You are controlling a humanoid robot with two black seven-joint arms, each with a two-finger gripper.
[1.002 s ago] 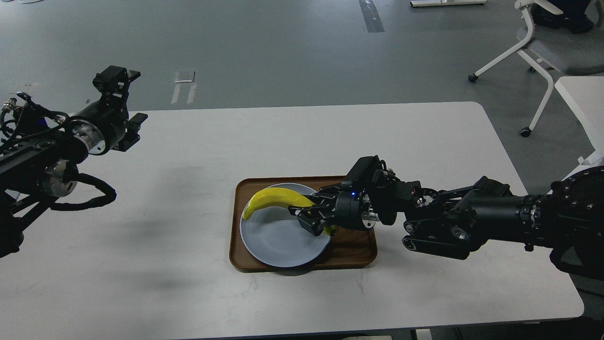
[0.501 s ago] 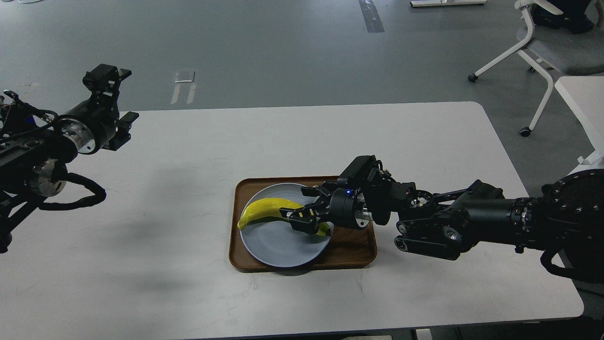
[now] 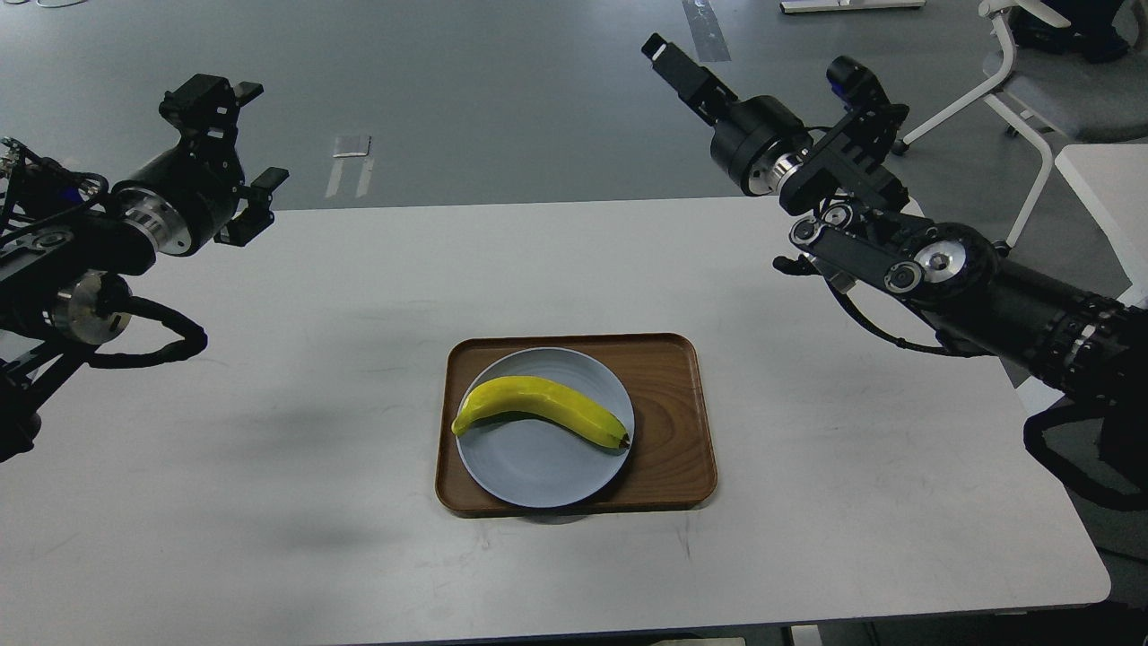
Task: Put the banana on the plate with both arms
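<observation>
The yellow banana (image 3: pixel 538 405) lies across the pale grey-blue plate (image 3: pixel 538 467), its dark tip at the plate's right rim and its other end at the left rim. Nothing holds it. My right gripper (image 3: pixel 674 65) is raised high at the upper right, far above and behind the plate, pointing away. Its fingers look like one dark bar, so I cannot tell how they stand. My left gripper (image 3: pixel 247 139) hovers over the table's far left corner, well away from the plate, with its jaws apart and empty.
The plate sits in a brown wooden tray (image 3: pixel 673 431) in the middle of the white table (image 3: pixel 314 493). A white office chair (image 3: pixel 1031 90) stands on the floor behind the table's right end. A second white table's edge (image 3: pixel 1108 179) is at the right.
My right gripper has let go of the banana and drawn up and back to the upper right. The banana now rests on the plate. My left gripper rose slightly.
</observation>
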